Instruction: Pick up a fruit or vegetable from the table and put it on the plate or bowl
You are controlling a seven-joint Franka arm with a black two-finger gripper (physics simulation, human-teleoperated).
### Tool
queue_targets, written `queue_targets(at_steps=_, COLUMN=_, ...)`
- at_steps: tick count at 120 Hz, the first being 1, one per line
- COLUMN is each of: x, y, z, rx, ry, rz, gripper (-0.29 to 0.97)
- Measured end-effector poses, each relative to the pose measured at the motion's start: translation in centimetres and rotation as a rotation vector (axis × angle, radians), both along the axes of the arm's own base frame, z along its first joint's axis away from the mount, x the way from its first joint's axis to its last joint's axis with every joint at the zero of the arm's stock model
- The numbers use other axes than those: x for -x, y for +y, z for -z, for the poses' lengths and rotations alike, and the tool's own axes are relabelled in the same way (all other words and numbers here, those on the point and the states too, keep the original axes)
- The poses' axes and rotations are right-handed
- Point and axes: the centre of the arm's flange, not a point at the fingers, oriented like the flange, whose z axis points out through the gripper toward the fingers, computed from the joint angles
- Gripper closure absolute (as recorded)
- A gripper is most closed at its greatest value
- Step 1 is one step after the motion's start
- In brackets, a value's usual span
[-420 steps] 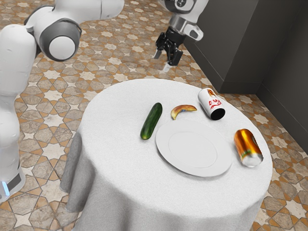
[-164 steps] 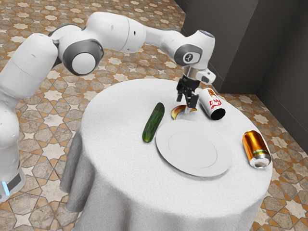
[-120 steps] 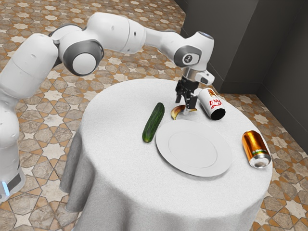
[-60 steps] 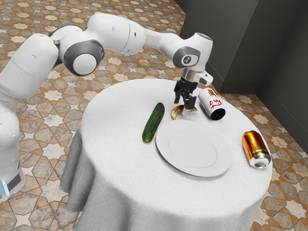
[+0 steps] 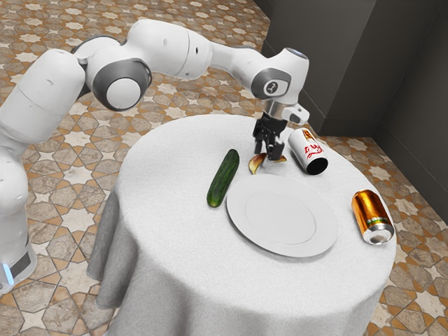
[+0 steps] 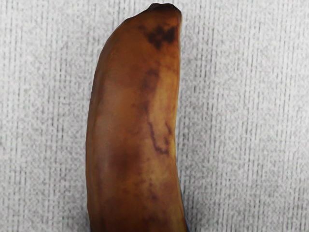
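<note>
Hand has stayed at about the same height over the last second, gripper (image 5: 269, 149) clamped across the banana (image 5: 256, 164). I judge the grasp is made and the lift is yet to start. Carry to the plate (image 5: 281, 218) is next. Banana is at the plate's 11 o'clock, near its rim, still on the table (image 5: 171, 231). Its long axis runs about 8-to-2 in the exterior view, lower tip toward the cucumber (image 5: 221, 178).

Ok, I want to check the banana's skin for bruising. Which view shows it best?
The wrist view: the banana sits close under the hand, brown with dark blotches along its length. In the exterior view the gripper covers its middle, so just the ends show.
</note>
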Motion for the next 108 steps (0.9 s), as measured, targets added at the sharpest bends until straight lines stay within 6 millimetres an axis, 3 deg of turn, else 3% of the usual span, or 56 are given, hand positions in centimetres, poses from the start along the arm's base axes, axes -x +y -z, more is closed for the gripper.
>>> queue_targets(at_steps=22, x=-0.1, y=-0.2, z=-0.1, rx=-0.002, ry=-0.001, rz=0.000, gripper=0.48)
queue_targets(at_steps=45, x=0.0, y=0.3, z=-0.3, rx=-0.009, ry=-0.008, rz=-0.009, gripper=0.51)
queue_targets(at_steps=70, x=-1.1, y=1.3, z=-4.6, rx=-0.054, ry=-0.118, rz=-0.016, gripper=0.51)
queue_targets(at_steps=77, x=-1.5, y=0.0, z=-5.4, rx=-0.051, ry=-0.143, rz=0.004, gripper=0.52)
queue_targets(at_steps=97, x=-2.3, y=-6.9, z=-7.1, rx=0.011, ry=-0.195, rz=0.104, gripper=0.53)
queue_targets(at_steps=108, x=-2.3, y=-8.6, z=-7.5, rx=0.049, ry=-0.207, rz=0.120, gripper=0.52)
